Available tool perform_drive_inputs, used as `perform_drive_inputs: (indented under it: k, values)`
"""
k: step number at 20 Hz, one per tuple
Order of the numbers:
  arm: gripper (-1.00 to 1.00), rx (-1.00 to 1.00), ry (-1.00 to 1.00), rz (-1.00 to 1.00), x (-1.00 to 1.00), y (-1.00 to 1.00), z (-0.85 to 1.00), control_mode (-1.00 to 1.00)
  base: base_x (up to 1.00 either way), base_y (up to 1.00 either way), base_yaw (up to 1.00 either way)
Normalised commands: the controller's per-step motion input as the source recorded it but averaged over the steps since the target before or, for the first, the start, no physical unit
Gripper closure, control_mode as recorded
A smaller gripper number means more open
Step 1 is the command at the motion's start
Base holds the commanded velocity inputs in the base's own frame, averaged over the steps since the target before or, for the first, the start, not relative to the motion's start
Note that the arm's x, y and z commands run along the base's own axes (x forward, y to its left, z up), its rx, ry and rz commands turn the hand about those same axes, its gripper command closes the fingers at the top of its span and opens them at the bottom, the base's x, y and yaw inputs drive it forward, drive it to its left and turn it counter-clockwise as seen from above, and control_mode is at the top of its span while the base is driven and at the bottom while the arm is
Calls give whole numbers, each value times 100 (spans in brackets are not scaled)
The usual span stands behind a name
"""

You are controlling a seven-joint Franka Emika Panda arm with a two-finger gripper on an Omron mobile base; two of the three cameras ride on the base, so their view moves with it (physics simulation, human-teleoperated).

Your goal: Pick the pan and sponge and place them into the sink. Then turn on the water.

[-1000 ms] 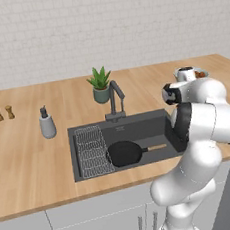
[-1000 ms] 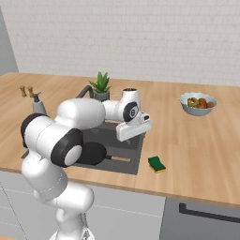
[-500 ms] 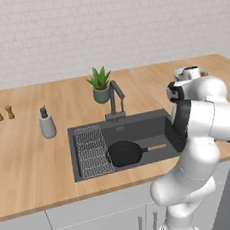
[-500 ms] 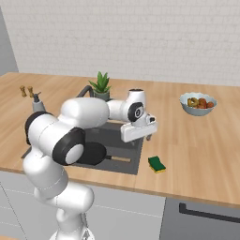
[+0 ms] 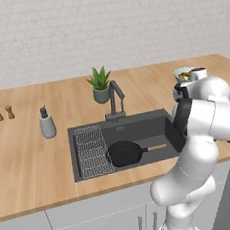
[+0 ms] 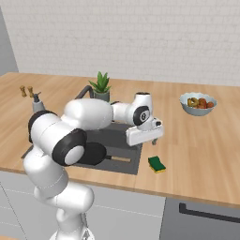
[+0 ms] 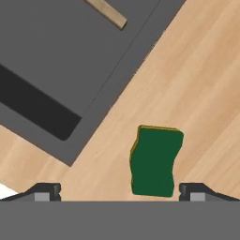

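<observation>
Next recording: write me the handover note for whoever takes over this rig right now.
Gripper: open, empty, above the sponge.
Pan: in the sink, beside the wire rack. Done.
Sponge: on the counter just off the sink's corner. Not yet grasped.
Faucet: no water visible.
Left: grasp sponge, drop it in the sink, turn on the water.

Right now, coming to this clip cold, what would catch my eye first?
The white arm, reaching out over the wooden counter with its gripper above the sponge, which lies on the counter just right of the sink. In the hand view the sponge sits between the spread fingertips, untouched. The pan already rests in the sink beside the wire rack.
</observation>
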Motion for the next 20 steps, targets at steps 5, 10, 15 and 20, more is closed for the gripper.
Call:
perform_drive_inputs:
  k: [5,10,15,20]
  values:
    - [-100,0,-2,0,-4,-19,-23,-100,0,0,0]
    - [-100,3,-1,0,0,-12,-33,-100,0,0,0]
    - [-100,3,-2,0,0,-7,-34,-100,0,0,0]
    - [-100,1,-3,0,0,-13,-29,-100,0,0,0]
